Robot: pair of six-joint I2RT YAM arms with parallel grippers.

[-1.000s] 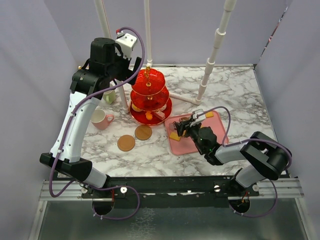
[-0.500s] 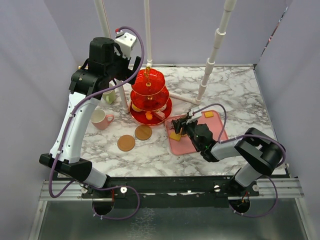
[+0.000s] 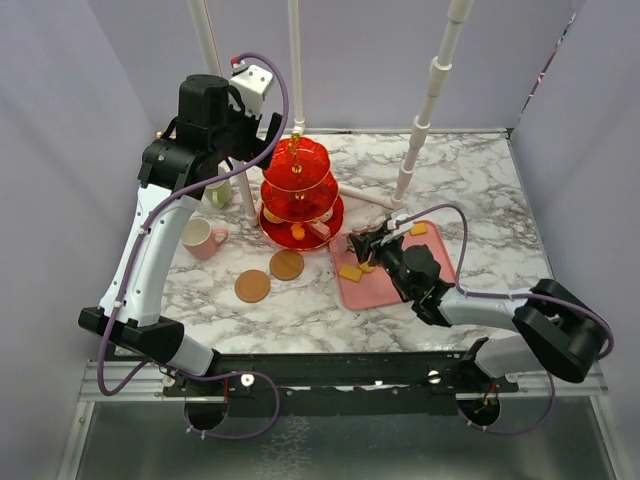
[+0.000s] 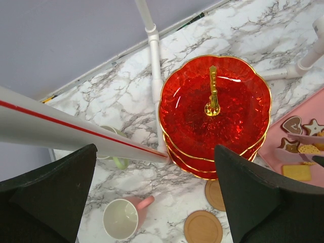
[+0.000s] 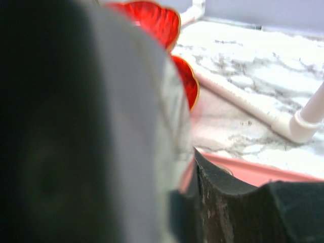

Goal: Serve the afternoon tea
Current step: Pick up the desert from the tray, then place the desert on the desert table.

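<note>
**Now at the cookie tray: the right arm is working on a pick**

The right gripper point(image 3: 362, 250) is reaching low over the upper-left corner of the pink tray point(image 3: 385, 292), right of centre in the overhead view, among the cookies point(image 3: 350, 272). Its own camera is being blocked by something pale and blurred, so it cannot be told whether the jaws are gripping a cookie or how wide they are standing.

The left gripper point(image 4: 154, 152) is hanging high at the upper left, jaws spread wide and holding nothing, looking down on the red stand point(image 3: 297, 190) at centre.

The pink mug point(image 3: 200, 237) and green mug point(image 3: 218, 192) are sitting left of the stand, off the two coasters point(image 3: 287, 265).

Judging by this, cookies are being moved onto the stand. The next move is likely calling for a short carry left onto a tier.
</note>
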